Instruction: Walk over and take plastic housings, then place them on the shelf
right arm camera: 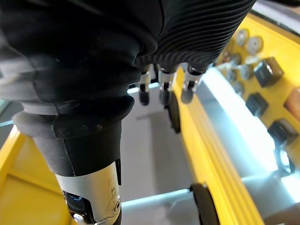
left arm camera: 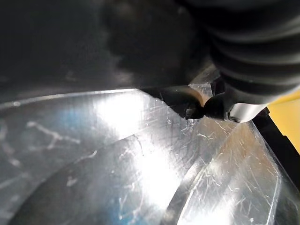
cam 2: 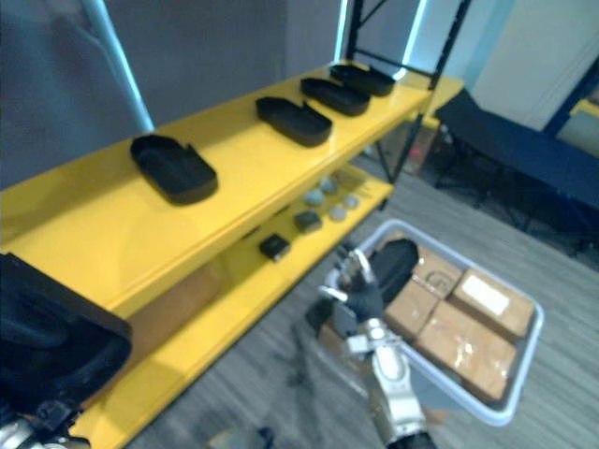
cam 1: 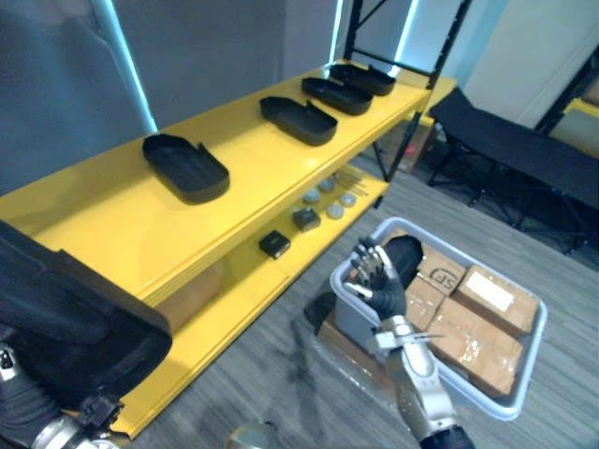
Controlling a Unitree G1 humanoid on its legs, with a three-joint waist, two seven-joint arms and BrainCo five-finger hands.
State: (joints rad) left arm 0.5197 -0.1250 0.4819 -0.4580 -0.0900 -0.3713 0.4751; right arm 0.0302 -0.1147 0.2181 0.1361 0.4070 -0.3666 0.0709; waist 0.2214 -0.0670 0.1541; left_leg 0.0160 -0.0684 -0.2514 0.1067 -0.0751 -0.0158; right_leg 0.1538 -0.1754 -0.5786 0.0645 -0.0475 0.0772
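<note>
A black housing (cam 1: pixel 75 318) sits low at the robot's left, over the near end of the yellow shelf (cam 1: pixel 112 224), where four more housings (cam 1: pixel 185 168) lie in a row. It looks like a light, stiff, smooth shell, best taken by its rim. The left hand (left arm camera: pixel 253 51) is against it, though its grasp cannot be made out. The right hand (cam 1: pixel 379 281) hangs raised over a grey bin (cam 1: pixel 348 313) — fingers loose, empty.

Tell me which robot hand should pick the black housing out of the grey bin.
Right: the right robot hand hangs open at the grey bin, beside the black housing; the left arm comes in far from it.
</note>
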